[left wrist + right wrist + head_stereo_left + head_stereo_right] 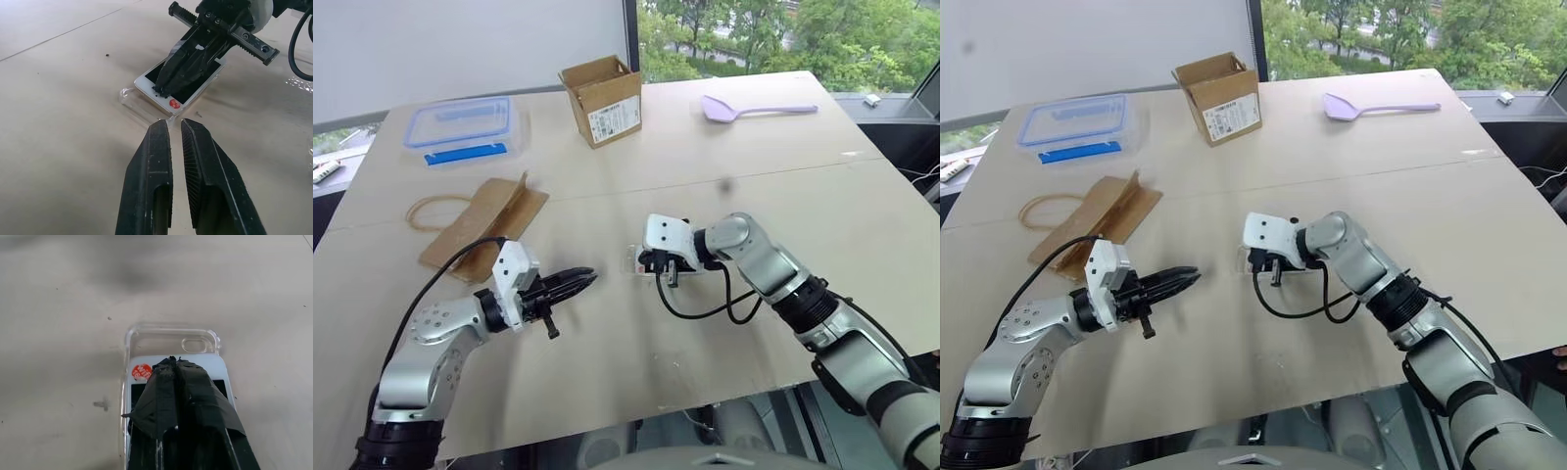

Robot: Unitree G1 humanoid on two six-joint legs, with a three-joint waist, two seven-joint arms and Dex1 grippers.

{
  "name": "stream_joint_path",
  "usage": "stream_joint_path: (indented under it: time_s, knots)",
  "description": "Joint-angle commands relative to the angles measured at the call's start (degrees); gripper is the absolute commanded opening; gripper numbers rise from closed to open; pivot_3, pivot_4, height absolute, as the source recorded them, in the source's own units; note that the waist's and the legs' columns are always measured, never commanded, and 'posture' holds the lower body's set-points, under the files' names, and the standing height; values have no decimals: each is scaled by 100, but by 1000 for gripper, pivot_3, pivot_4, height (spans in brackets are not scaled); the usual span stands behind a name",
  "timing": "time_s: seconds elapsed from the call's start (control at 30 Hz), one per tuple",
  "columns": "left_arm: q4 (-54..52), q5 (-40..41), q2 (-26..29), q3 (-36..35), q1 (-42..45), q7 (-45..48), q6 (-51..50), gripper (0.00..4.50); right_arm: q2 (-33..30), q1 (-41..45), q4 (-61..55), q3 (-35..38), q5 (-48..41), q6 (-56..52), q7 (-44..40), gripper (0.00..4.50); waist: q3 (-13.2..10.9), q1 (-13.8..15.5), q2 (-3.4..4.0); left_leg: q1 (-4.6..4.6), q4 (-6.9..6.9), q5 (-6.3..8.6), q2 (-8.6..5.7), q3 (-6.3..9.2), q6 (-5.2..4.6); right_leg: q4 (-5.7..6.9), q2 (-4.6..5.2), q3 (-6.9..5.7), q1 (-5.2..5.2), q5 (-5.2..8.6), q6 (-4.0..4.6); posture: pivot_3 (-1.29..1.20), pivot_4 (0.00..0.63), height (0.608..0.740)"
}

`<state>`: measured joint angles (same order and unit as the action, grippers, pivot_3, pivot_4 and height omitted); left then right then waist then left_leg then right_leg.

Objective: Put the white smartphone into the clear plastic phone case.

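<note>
The white smartphone (210, 366), with a red sticker on its bezel, lies screen up, partly inside the clear plastic phone case (171, 334) on the table. One end of the case sticks out past the phone. My right gripper (172, 363) is shut, and its taped black tips are at the phone's bezel, beside the red sticker. My left gripper (174, 123) points at the phone's near end from a short distance. Its fingers are together with only a thin slit between them and nothing in it. In the head views the left gripper (587, 278) hovers to the left of the phone (630, 261).
At the back of the table stand an open cardboard box (602, 100) and a clear food box with a blue rim (460, 127). A purple spatula (744, 108) lies back right. Brown folded cardboard (484, 223) and a tan loop (431, 211) lie at the left.
</note>
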<state>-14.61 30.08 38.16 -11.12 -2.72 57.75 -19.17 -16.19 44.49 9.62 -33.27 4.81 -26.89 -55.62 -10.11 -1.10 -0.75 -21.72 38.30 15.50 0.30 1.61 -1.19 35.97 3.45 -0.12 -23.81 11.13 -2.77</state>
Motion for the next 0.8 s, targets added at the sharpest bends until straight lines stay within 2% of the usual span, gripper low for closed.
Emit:
stream_joint_path:
  time_s: [0.03,0.17,0.37,0.57,0.67,0.8]
  knots:
    - [-32,2,32,-35,20,25,127,429,68,-270,619,-290,243,-212,44,0,17,-10,2,1,0,0,0,1,0,0,-1,0,0,0,0,0,150,740]
    - [-43,-12,14,-31,2,22,134,429,218,-301,662,50,34,-272,147,0,53,-15,5,9,0,0,2,1,0,0,-3,0,8,1,0,0,150,740]
    - [-85,-6,-4,-46,-64,-6,121,429,375,-155,-787,1039,-1081,-1274,-115,0,42,-2,14,-7,1,0,3,9,0,0,-6,0,-4,1,2,0,150,740]
    - [-77,7,-50,-34,-71,-28,124,429,371,208,-1327,1475,-1272,-1695,395,0,38,3,20,-40,-5,0,1,7,1,-1,-4,0,-40,-13,-18,0,150,740]
    - [-63,-2,-66,-22,-65,-28,132,429,251,427,-1049,1471,-1051,-1546,679,0,37,4,21,-41,-6,0,1,6,1,-4,-4,0,-41,-12,-17,0,150,740]
    - [-30,-15,-93,2,-53,-18,152,429,-33,432,-333,883,-508,-1078,728,0,38,12,19,-41,-6,0,0,1,1,-6,-4,0,-40,0,2,0,150,740]
